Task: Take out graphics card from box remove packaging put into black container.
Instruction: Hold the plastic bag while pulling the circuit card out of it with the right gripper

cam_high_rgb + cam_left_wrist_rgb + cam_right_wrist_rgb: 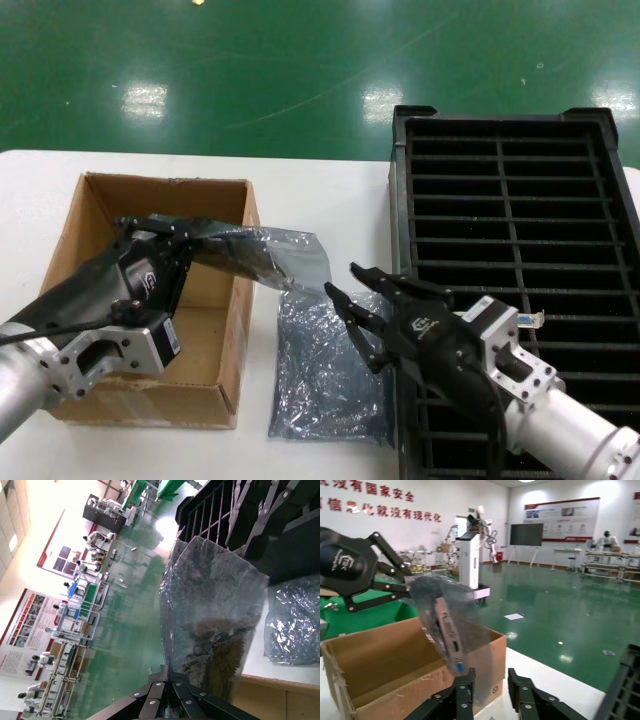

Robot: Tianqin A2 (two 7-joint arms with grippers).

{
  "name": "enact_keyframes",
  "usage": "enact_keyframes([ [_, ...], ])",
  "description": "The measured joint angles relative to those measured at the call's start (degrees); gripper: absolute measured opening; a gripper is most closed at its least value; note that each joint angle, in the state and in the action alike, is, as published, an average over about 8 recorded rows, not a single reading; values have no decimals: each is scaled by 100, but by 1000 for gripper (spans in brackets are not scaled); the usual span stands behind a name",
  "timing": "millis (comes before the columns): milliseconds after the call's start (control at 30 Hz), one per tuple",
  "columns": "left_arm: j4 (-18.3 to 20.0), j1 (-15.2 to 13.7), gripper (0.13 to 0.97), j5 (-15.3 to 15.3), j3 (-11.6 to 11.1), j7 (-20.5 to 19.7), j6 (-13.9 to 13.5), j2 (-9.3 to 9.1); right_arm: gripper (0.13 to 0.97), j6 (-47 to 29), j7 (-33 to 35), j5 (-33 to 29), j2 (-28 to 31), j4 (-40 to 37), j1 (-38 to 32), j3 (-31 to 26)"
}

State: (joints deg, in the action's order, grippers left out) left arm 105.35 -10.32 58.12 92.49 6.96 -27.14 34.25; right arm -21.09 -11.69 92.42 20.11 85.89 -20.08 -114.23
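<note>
My left gripper (190,232) is shut on one edge of the packaging (295,255), a shiny grey bag held in the air over the right wall of the box (100,205). The graphics card (245,258) shows dark inside it. In the right wrist view the card's bracket (451,637) with a blue port is visible through the packaging (470,635). My right gripper (343,280) is open at the bag's free end. In its own view the bag's lower corner hangs between the fingers (464,687). The black container (610,200) stands to the right.
A second, flat grey bag (325,380) lies on the white table (320,185) between the box and the black container. It also shows in the left wrist view as a crinkled bag (295,620). Green floor lies beyond the table's far edge.
</note>
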Motion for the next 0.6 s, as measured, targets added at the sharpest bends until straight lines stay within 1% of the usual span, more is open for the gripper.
enact_keyframes([
  [233,0,0,140,0,0,0,0,0,255,-176,105,-129,-127,-153,-261,-107],
  [267,0,0,140,0,0,0,0,0,255,-198,113,-142,-143,-165,-292,-117],
  [533,0,0,140,0,0,0,0,0,161,-384,119,-224,-289,-358,-596,-187],
  [600,0,0,140,0,0,0,0,0,157,-438,82,-262,-327,-435,-690,-216],
])
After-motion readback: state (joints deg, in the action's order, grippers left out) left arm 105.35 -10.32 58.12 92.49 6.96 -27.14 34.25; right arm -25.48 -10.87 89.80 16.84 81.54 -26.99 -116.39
